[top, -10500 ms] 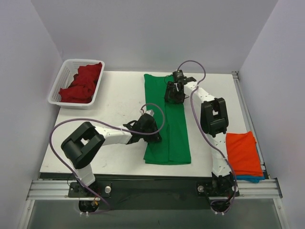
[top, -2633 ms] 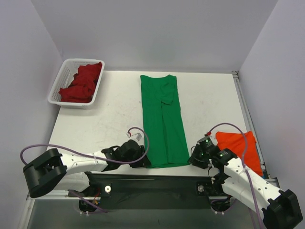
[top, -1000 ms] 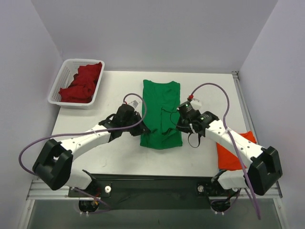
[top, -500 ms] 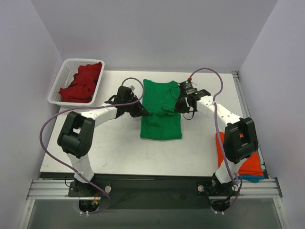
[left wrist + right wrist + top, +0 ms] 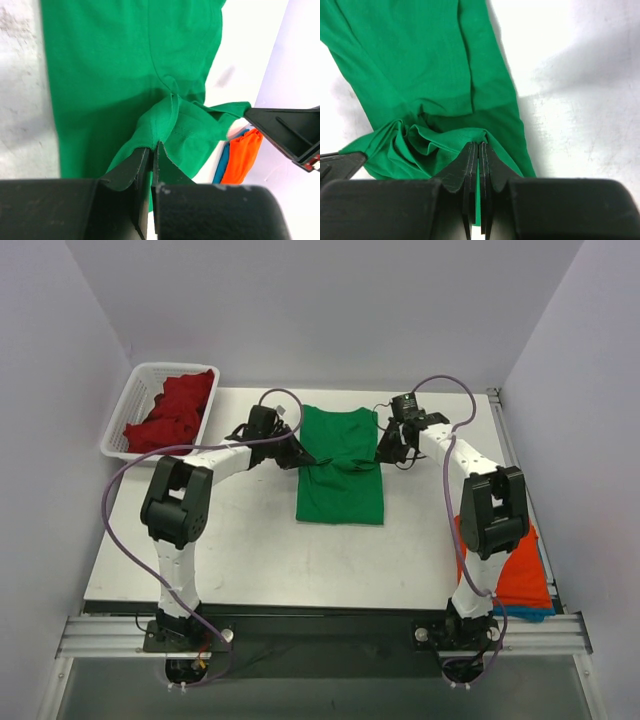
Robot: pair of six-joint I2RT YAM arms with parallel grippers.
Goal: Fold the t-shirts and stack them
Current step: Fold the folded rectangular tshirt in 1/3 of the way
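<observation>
A bright green t-shirt [image 5: 340,490] lies folded at the table's middle. Its lifted hem is bunched up between my two grippers, over the shirt's far half. My left gripper [image 5: 300,457] is shut on the hem's left corner [image 5: 160,120]. My right gripper [image 5: 384,453] is shut on the right corner [image 5: 470,136]. A dark red t-shirt [image 5: 176,408] lies crumpled in the basket. An orange t-shirt [image 5: 516,575] rests folded on a blue t-shirt [image 5: 527,614] at the near right, partly hidden by the right arm.
The white slotted basket [image 5: 150,459] stands at the back left corner. Bare table [image 5: 230,530] spreads to the left of and in front of the green shirt. The right arm's upper links [image 5: 488,510] rise over the orange stack.
Both grippers have carried the green hem further toward the back of the table, over the shirt's far half. The arms are stretched out more.
</observation>
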